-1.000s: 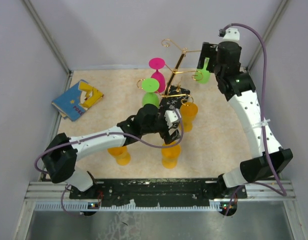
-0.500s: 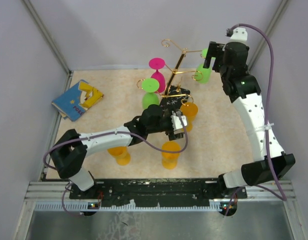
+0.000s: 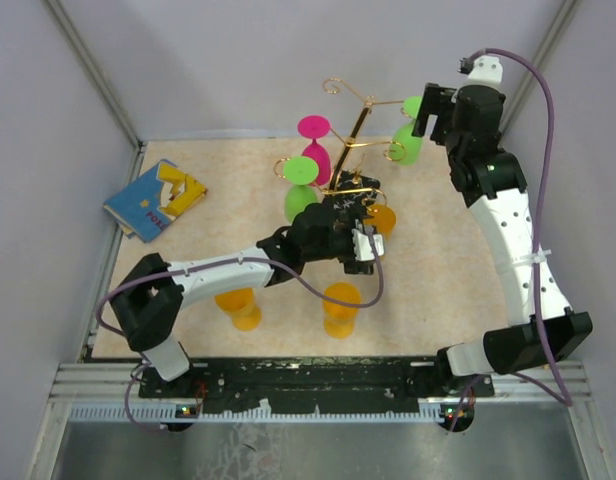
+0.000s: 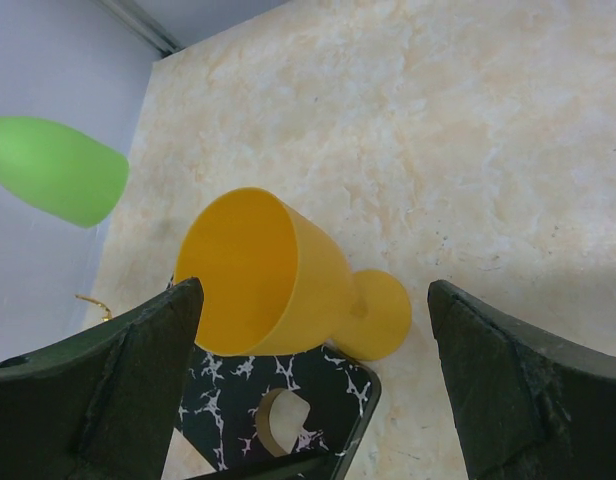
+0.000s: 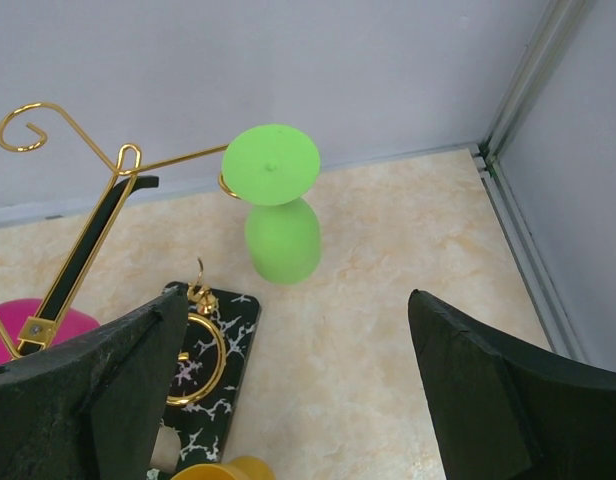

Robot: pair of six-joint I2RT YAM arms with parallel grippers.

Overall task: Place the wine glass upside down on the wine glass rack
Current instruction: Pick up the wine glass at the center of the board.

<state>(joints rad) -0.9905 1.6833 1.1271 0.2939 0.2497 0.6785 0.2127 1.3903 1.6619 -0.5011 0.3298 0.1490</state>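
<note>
The left gripper (image 3: 362, 246) is gaping wide and empty at the orange wine glass (image 4: 278, 275), which is sitting just beside the wine glass rack (image 3: 354, 135), at its base. It's looking like light, stiff, slick plastic, so I'd be pinching the stem. The right gripper (image 5: 298, 292) is gaping empty too.

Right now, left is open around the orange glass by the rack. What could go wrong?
1. The orange glass stands right beside the marbled base; the open left gripper closing off-centre could tip it or shove the wine glass rack.
2. Such a jolt might shake the hung green glass loose.
3. The open right gripper hovers near that glass's wire arm and could snag it.
</note>
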